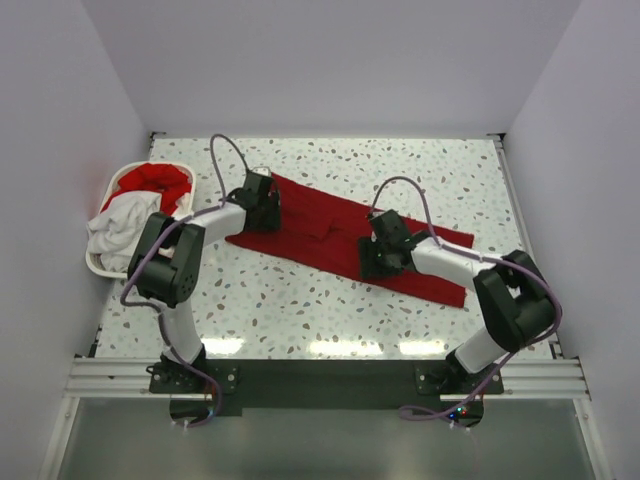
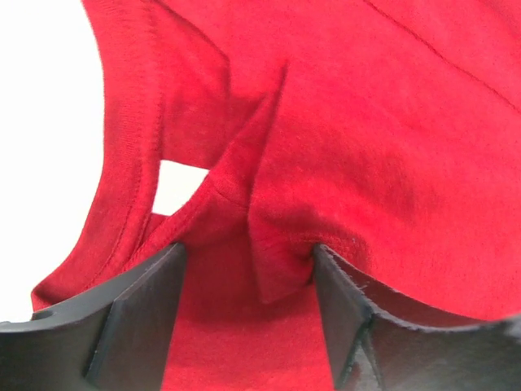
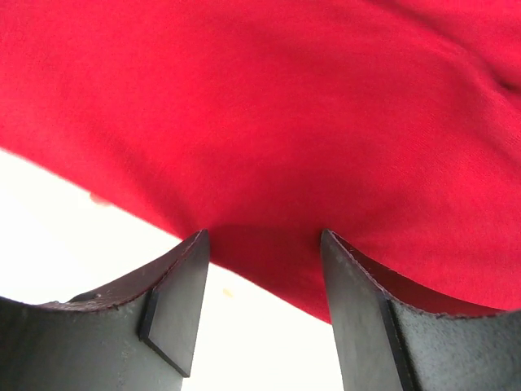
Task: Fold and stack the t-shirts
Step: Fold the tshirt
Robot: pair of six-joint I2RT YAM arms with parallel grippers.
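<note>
Since the plain deep red cloth t-shirt (image 1: 330,235) lies spread in a long slanted band across the middle of the speckled white surface (image 1: 300,310), running from upper left to lower right in the top view, the step in hand looks like a fold.

The left tool (image 2: 247,254) sits at the shirt's upper-left end. Its jaws are wide apart astride a raised ridge of cloth beside a seam, not clamped on it. The right tool (image 3: 264,240) stands at the shirt's lower edge, right of centre, with its jaws likewise apart and the cloth's edge between them.

To fold well, each should probably close on one clean edge rather than a bunched pleat. Both should then lift together and carry the cloth across evenly, so that nothing drags.

A crumpled red shirt (image 1: 160,182) and a white shirt (image 1: 115,228) lie in the white plastic laundry basket (image 1: 118,178) at the left of the frame.
</note>
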